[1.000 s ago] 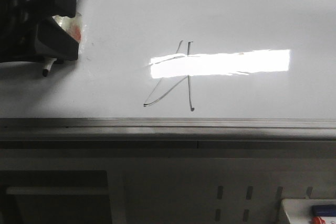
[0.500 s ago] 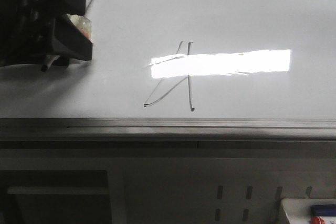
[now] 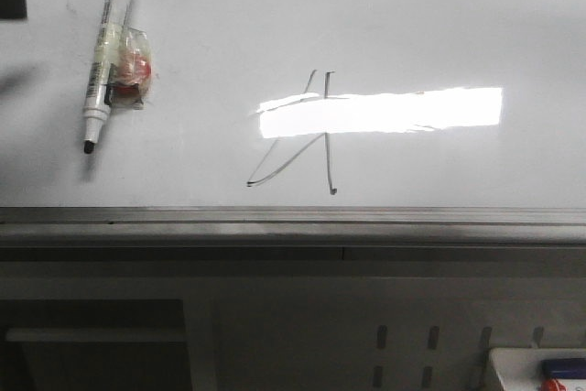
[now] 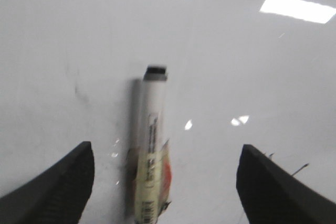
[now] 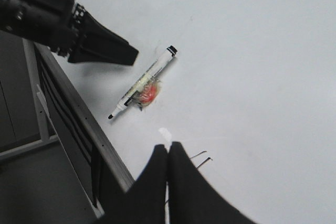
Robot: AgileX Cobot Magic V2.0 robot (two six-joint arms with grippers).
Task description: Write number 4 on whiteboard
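Observation:
The number 4 (image 3: 316, 135), thin dark strokes, is drawn on the whiteboard (image 3: 412, 25) across the bright light reflection. A white marker (image 3: 105, 57) with a red and yellow tag lies flat on the board at the far left, tip toward the rail. My left gripper (image 4: 165, 182) is open wide and empty above the marker (image 4: 149, 145), apart from it. Only a dark edge of it shows at the front view's top left. My right gripper (image 5: 168, 148) is shut and empty over the board, near the ends of the 4's strokes (image 5: 202, 158).
The grey metal rail (image 3: 293, 217) runs along the board's near edge. Below it is a grey panel with slots. A white tray (image 3: 540, 368) with blue and red items sits at the bottom right.
My left gripper has let go of the marker and pulled up and away to the far left. The marker now lies flat on the board. The 4 is unchanged.

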